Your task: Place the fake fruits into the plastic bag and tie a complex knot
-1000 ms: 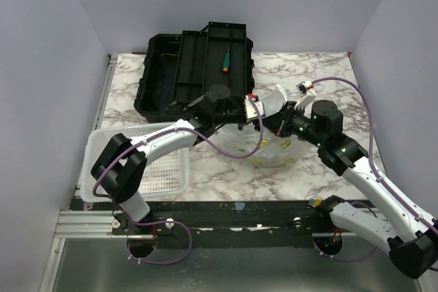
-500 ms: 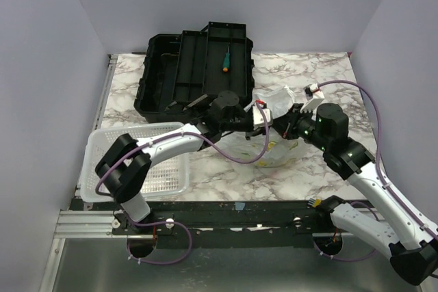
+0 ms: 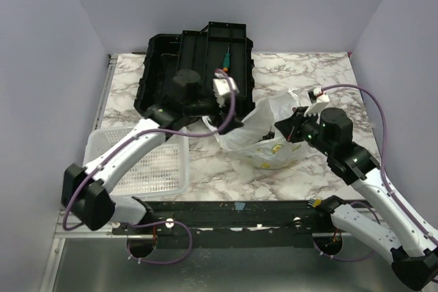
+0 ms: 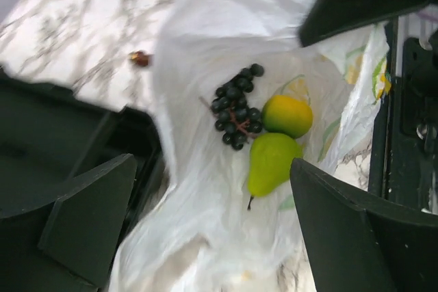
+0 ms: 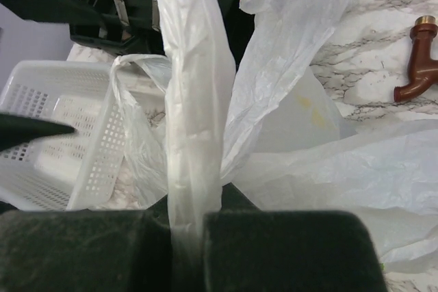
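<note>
The plastic bag (image 3: 268,115) lies crumpled on the marble table, its mouth open toward my left wrist camera. Inside the bag (image 4: 205,52) lie fake fruits: a green pear (image 4: 270,162), a round yellow-green fruit (image 4: 287,115) and a bunch of dark grapes (image 4: 236,111). My left gripper (image 4: 219,237) hovers open above them, touching nothing. My right gripper (image 5: 188,230) is shut on a stretched white handle strip (image 5: 195,121) of the bag. A twisted bit of handle (image 5: 125,66) hangs beside it; whether it is a knot I cannot tell.
A black toolbox (image 3: 191,66) stands open at the back with a green-handled screwdriver (image 3: 225,59) in it. A white perforated basket (image 3: 161,169) sits at the front left. A brown tap-shaped piece (image 5: 417,59) lies on the table beyond the bag.
My left gripper has opened, let go of the bag and drawn back to the left and up. My right gripper keeps its hold and has shifted slightly right.
</note>
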